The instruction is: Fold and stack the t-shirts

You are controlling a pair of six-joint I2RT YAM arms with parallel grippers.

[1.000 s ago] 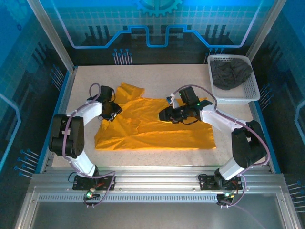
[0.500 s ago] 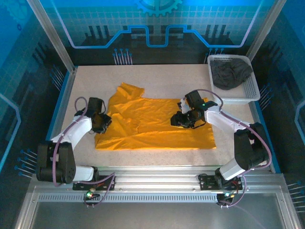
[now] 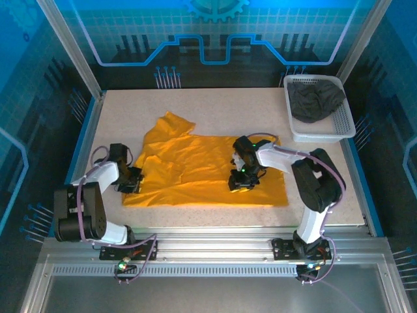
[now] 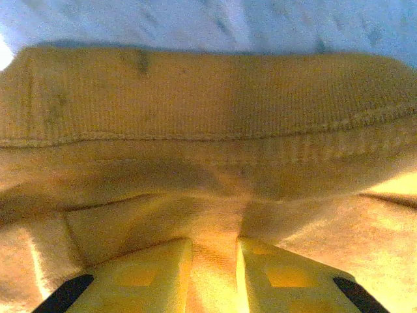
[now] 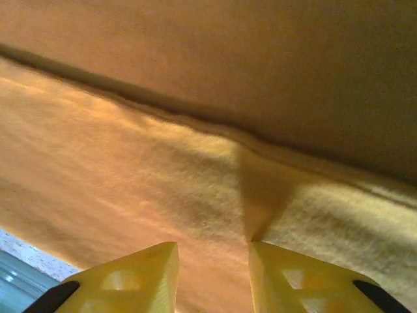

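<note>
An orange shirt lies flat mid-worktop, long axis left to right. Left fingers are parted at its left hem; right fingers are open over a fold near its middle (grey shirt waits in the basket).

White-and-black arms with purplish cables; yellow fingers, seemingly black-tipped.

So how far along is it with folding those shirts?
Early on. The orange shirt lies partly folded on the table, with the left gripper parted at its edge and the right gripper open over its middle. The grey shirt sits crumpled in the basket, untouched. Nothing is stacked.
</note>
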